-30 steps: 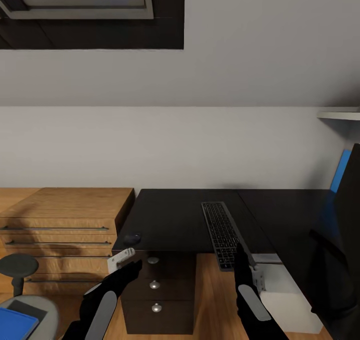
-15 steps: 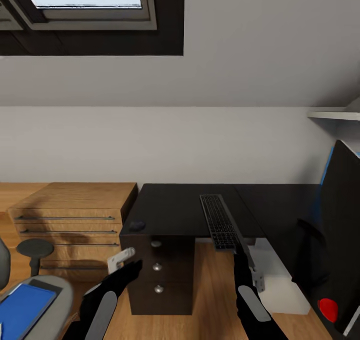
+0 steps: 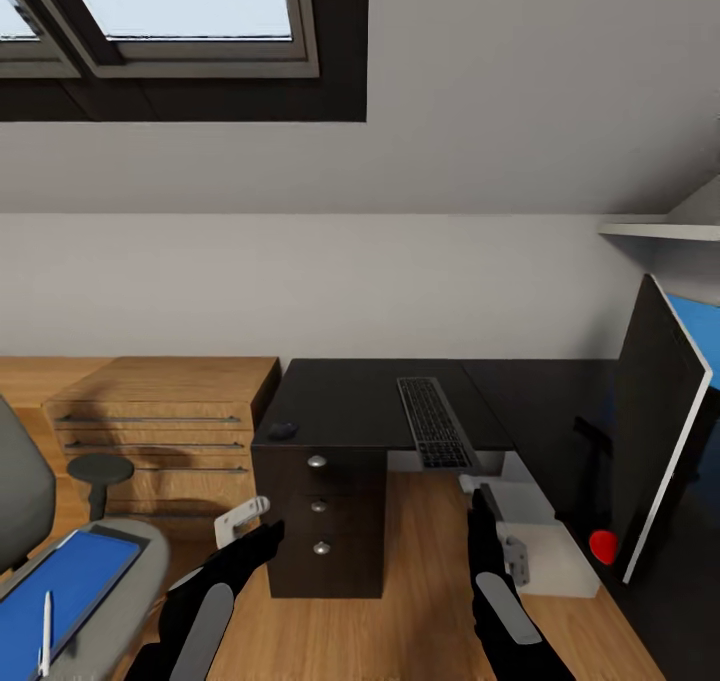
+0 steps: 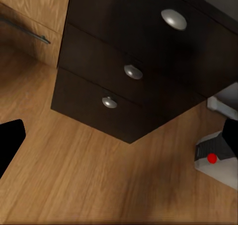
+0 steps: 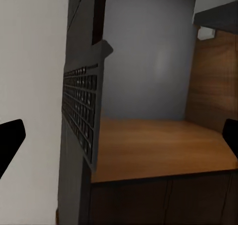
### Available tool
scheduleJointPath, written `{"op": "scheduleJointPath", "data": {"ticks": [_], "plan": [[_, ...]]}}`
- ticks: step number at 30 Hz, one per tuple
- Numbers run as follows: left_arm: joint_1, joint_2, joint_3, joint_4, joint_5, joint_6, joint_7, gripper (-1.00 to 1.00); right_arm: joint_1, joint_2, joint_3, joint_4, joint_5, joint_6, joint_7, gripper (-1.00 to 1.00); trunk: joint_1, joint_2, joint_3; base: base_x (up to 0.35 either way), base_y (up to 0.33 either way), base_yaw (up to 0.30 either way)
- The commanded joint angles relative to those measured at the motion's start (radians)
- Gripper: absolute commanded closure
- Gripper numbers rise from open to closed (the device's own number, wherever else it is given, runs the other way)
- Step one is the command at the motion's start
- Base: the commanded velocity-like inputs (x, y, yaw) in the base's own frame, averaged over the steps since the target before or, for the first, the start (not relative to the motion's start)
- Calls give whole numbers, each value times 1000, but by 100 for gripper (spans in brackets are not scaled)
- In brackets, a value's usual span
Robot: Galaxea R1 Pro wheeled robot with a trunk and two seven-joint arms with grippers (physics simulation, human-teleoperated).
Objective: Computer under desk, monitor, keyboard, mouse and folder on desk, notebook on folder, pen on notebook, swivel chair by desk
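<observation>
The black desk (image 3: 350, 406) stands ahead, with the keyboard (image 3: 432, 423) lying over its front edge and the mouse (image 3: 282, 429) near the left corner. The monitor (image 3: 655, 441) stands edge-on at the right. Under the desk sits the grey computer (image 3: 545, 556), whose red dot faces the left wrist camera (image 4: 218, 160). At lower left the swivel chair (image 3: 125, 576) carries the blue folder (image 3: 60, 591) and the white pen (image 3: 46, 633); I cannot pick out the notebook. My left gripper (image 3: 252, 526) and right gripper (image 3: 492, 521) hang open over the floor, holding nothing.
A light-wood chest of drawers (image 3: 160, 411) stands left of the desk's dark drawer unit (image 4: 124, 71). A blue wall panel (image 3: 695, 326) and a shelf (image 3: 660, 229) are behind the monitor. Wooden floor (image 3: 420, 601) lies between me and the desk.
The whole view has pulled back from the desk. More of the chair with folder and pen shows at left, and more of the monitor at right. Both arms keep their pose.
</observation>
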Motion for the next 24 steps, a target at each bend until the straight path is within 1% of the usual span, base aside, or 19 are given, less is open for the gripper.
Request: {"op": "scheduleJointPath", "data": {"ticks": [1,5,14,17,20,21,24], "plan": [[-1,0,-1,-1,11,1,10,-100,-1,1,-2,2,-11,-1,9,-100,0,-1,-1,-109,0,0],[-1,1,-1,-1,10,1,10,-100,-1,1,-1,27,-11,-1,9,-100,0,-1,-1,-51,0,0],[-1,3,-1,-1,9,0,9,-100,-1,2,1,76,-9,-2,11,-100,-35,62,27,-11,0,0],[-1,3,-2,0,8,0,9,-100,-1,2,3,105,-5,-3,13,-100,-46,83,36,-2,0,0],[-1,3,-3,2,8,-1,8,-100,-1,1,6,144,14,-9,16,-100,-58,104,46,-1,0,0],[-1,2,-3,6,7,-2,8,-100,-1,1,7,169,37,-22,18,-100,-62,111,49,0,0,0],[-1,3,-3,10,7,-2,8,-100,0,0,8,209,80,-54,19,-100,-73,132,58,0,0,0]]}}
